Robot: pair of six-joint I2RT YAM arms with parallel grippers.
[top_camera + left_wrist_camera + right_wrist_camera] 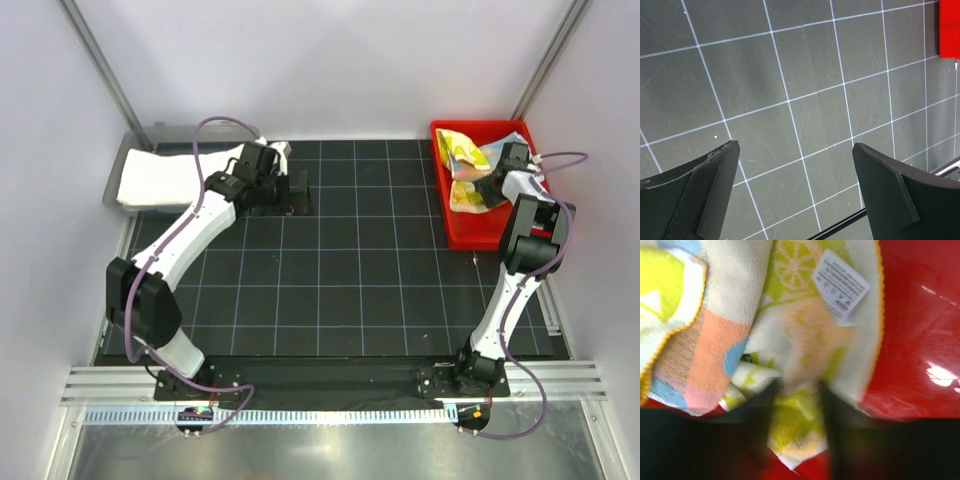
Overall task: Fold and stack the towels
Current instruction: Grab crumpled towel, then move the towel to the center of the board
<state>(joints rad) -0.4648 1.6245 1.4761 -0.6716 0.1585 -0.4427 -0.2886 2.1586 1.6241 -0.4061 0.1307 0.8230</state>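
Red bin (920,315): my right pincer (799,390) straddles a yellow towel (790,270) fold, grip unclear; best pinch one layer, lift slowly.

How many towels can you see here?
3: a white towel folded far left; a lemon-print towel and a pastel-patch towel crumpled in the red bin. Others may be hidden.

The mat (340,270) lies open between the left arm (190,230) and right arm (515,270). Far right, the walls of the red bin (470,238) hem in the crumpled towels (465,165). A white towel (160,178) fills the far-left corner.
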